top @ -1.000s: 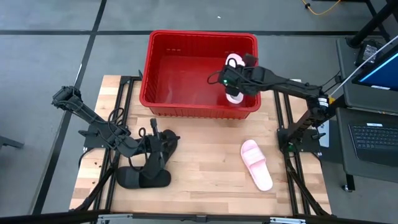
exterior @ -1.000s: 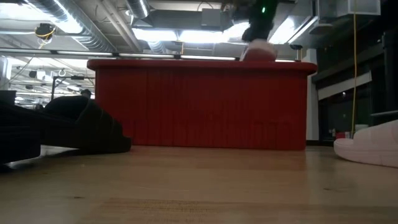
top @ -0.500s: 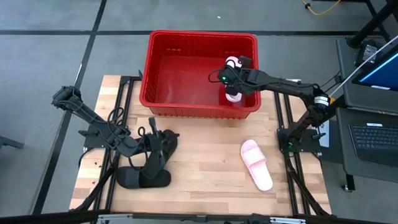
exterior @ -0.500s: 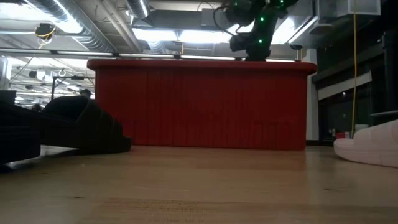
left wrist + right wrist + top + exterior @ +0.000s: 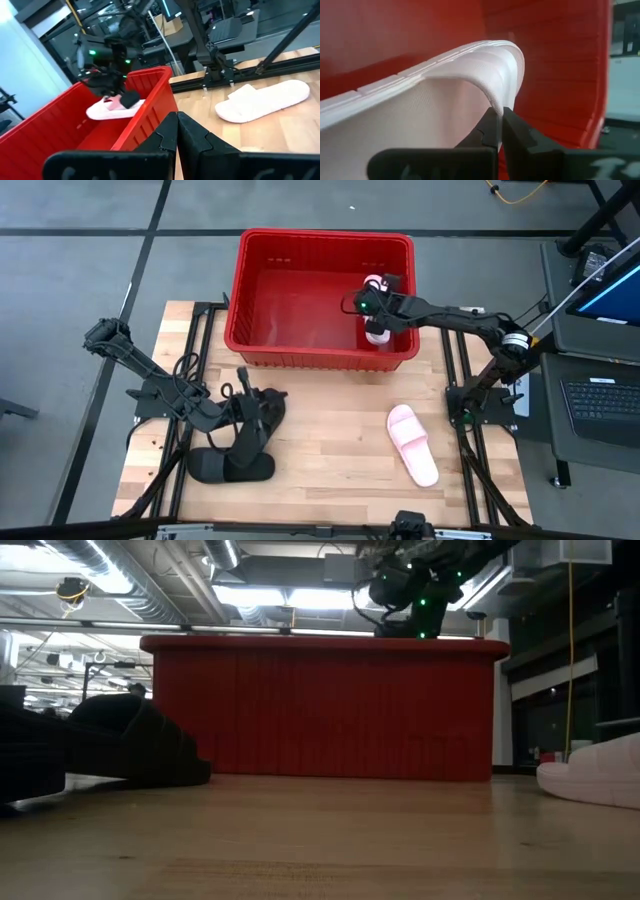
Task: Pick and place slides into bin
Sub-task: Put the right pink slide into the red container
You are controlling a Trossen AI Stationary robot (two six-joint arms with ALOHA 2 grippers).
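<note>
From table height, the large red slotted plastic bin (image 5: pixel 320 710) hides its whole inside, so the light pink slip-on slide held there shows nothing. From above, that held slide (image 5: pixel 376 332) is mostly covered by the right gripper (image 5: pixel 377 315). The other light pink slide (image 5: pixel 600 772) is cut off by the low picture's right edge. The matte black slides (image 5: pixel 240 442) lie partly under the left gripper (image 5: pixel 248 418), their outlines hard to separate; the low view crops them too.
</note>
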